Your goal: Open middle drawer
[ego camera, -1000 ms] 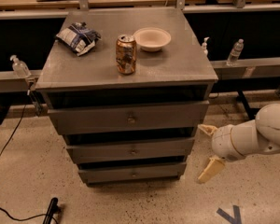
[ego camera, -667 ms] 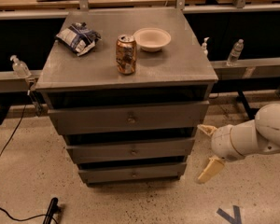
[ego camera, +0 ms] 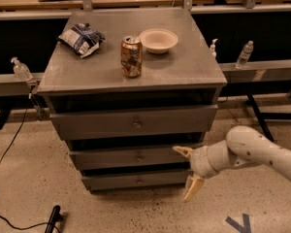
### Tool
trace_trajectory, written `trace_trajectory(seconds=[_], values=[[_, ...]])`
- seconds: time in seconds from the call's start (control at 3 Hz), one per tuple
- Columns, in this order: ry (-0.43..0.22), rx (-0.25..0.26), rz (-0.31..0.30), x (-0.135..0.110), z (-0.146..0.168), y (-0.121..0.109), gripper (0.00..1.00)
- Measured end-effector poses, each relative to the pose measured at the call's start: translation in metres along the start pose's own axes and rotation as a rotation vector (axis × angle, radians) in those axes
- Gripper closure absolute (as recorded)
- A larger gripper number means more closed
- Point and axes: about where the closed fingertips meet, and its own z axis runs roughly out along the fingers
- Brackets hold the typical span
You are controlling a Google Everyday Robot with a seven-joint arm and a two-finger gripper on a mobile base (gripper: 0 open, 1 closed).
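**Gripper open by the middle drawer**

The gripper (ego camera: 188,171) hangs at the cabinet's (ego camera: 63,76) lower right with its fingers spread wide, holding nothing. Its upper fingertip lies over the right end of the middle drawer (ego camera: 121,158), which sits shut. A can (ego camera: 131,57) and a bowl (ego camera: 158,40) stand on top.
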Motion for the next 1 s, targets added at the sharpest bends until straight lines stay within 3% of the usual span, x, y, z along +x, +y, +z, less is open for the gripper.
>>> trace_trajectory(seconds=[0.33,0.67,1.0], values=[[-0.070,0.010,-0.132,0.010,0.047,0.001,0.00],[-0.047,0.055,-0.196,0.018,0.074,-0.001,0.00],[0.007,0.139,-0.204,0.032,0.097,-0.023,0.00]])
